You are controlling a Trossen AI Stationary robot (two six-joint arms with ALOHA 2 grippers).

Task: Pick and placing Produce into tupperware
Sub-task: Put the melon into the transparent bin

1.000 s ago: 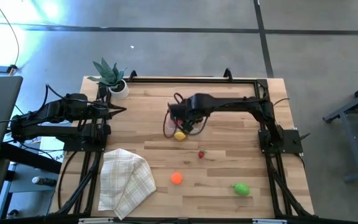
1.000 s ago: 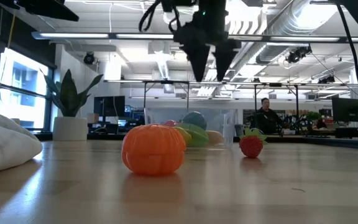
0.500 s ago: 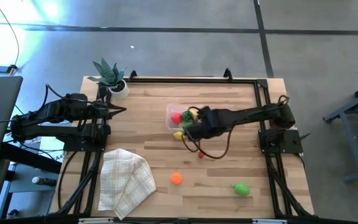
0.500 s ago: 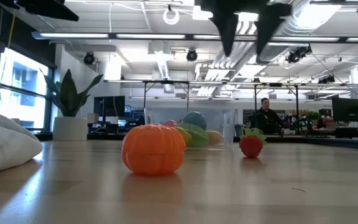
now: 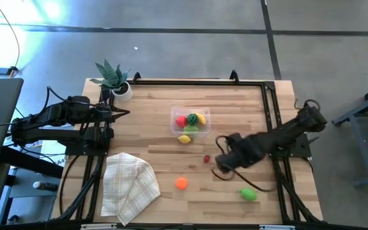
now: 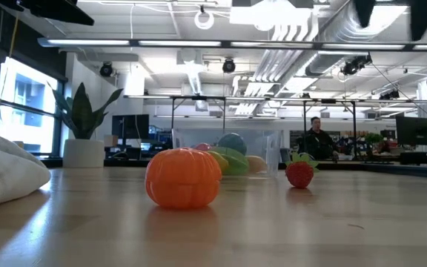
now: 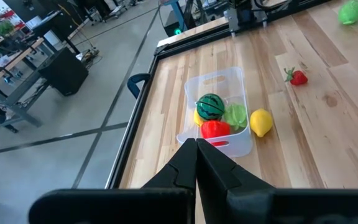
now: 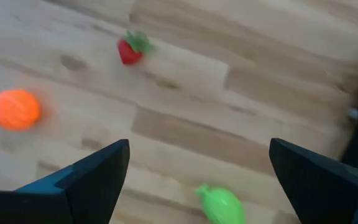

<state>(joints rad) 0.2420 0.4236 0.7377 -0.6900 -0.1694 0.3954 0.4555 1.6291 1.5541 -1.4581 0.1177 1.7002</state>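
Observation:
The clear tupperware (image 5: 190, 121) stands mid-table on its base, holding red, green and yellow produce (image 7: 213, 115). A yellow lemon (image 5: 184, 138) lies against its near side. On the wood lie a small strawberry (image 5: 206, 159), an orange piece (image 5: 181, 183) and a green piece (image 5: 248, 194). My right gripper (image 5: 224, 163) hangs open above the table between the strawberry and the green piece (image 8: 221, 204), pointing down with nothing between its fingers (image 8: 197, 180). My left gripper (image 5: 124, 114) waits shut at the table's left, aimed at the tupperware (image 7: 196, 144).
A folded checked cloth (image 5: 128, 185) lies at the near left. A potted plant (image 5: 115, 80) stands at the far left corner. A black frame rail (image 5: 197, 80) runs round the table. Bare wood lies between the loose pieces. A person (image 6: 317, 141) sits in the room far behind.
My right gripper has swung away from above the tupperware toward the table's right and near edge, past the strawberry, rising slightly and rolling about its own axis. It stays open. The tupperware and its contents, covered by the arm before, now show.

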